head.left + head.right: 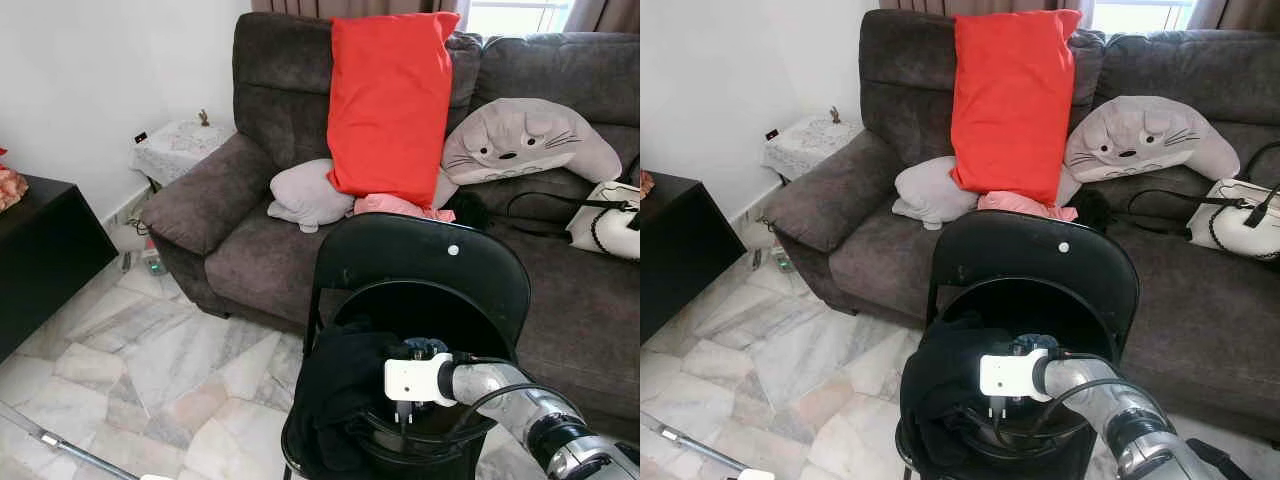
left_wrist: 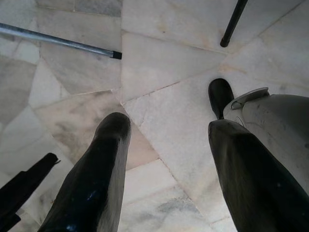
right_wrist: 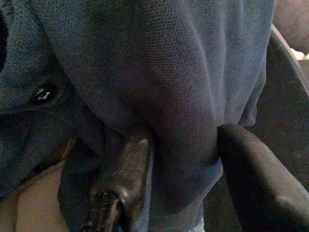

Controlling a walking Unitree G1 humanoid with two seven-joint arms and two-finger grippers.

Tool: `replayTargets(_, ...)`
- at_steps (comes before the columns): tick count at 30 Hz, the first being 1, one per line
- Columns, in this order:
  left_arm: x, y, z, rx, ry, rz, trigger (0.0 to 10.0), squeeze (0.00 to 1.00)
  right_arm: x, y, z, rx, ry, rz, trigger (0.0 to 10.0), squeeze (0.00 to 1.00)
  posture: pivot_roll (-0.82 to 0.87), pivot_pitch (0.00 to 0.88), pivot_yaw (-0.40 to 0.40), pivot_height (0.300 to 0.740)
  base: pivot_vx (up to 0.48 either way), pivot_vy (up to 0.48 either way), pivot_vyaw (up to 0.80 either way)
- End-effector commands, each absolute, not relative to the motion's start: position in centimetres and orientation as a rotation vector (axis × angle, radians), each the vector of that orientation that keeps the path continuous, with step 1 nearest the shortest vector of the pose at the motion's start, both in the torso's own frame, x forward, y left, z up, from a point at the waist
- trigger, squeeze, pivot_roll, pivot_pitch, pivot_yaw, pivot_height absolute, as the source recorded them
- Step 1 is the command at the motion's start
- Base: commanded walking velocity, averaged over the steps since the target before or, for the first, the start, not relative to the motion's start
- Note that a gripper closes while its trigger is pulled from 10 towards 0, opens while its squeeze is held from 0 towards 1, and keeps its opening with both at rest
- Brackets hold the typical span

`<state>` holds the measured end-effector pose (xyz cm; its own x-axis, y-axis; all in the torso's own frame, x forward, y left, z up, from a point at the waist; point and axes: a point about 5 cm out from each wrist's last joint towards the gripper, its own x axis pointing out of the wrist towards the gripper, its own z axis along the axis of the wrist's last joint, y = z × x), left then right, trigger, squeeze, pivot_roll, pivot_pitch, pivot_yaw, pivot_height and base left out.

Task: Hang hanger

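A dark blue garment (image 1: 335, 385) lies bunched in a black tub on a black chair (image 1: 420, 260) right in front of me. My right gripper (image 3: 186, 140) reaches into it from the right, behind its white wrist box (image 1: 420, 378). In the right wrist view its two fingers stand open on either side of a fold of the cloth (image 3: 183, 96), and one fingertip (image 3: 133, 159) sits under the fabric. A tan piece (image 3: 26, 205) peeks out beneath the cloth; I cannot tell what it is. My left gripper (image 2: 169, 128) hangs open over the marble floor.
A dark grey sofa (image 1: 250, 250) stands behind the chair with a red cushion (image 1: 390, 100), plush pillows and a white bag (image 1: 605, 220). A black cabinet (image 1: 40, 250) is at the left. A metal pole (image 1: 70, 450) lies on the floor.
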<state>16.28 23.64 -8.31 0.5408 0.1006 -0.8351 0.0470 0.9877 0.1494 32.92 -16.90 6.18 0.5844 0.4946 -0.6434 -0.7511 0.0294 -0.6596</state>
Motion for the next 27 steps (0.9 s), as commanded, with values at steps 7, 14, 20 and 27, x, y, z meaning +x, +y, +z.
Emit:
replayTargets(7, 15.9, 24.0, -8.4, 0.170, 1.016, 0.043, 10.0, 0.00, 33.1, -16.5, 6.3, -1.205, 0.247, 0.986, 0.0, 0.00, 0.01, 0.054, 0.091, 0.740, 0.000, 0.000, 0.00)
replayTargets(14, 15.9, 24.0, -8.4, 0.168, 1.017, 0.045, 10.0, 0.00, 33.2, -16.7, 6.5, -1.200, 0.243, 0.957, 0.0, 0.00, 0.01, 0.056, 0.090, 0.740, 0.000, 0.000, 0.00)
replayTargets(20, 15.8, 23.9, -8.4, 0.167, 1.018, 0.045, 10.0, 0.00, 33.5, -16.7, 6.9, -1.188, 0.215, 0.915, 0.0, 0.00, 0.01, 0.055, 0.090, 0.740, 0.000, 0.000, 0.00)
replayTargets(27, 15.8, 23.9, -8.5, 0.166, 1.021, 0.047, 10.0, 0.00, 35.1, -17.2, 9.0, -1.227, 0.146, 0.765, 0.0, 0.00, 0.01, 0.053, 0.088, 0.740, 0.000, 0.000, 0.00)
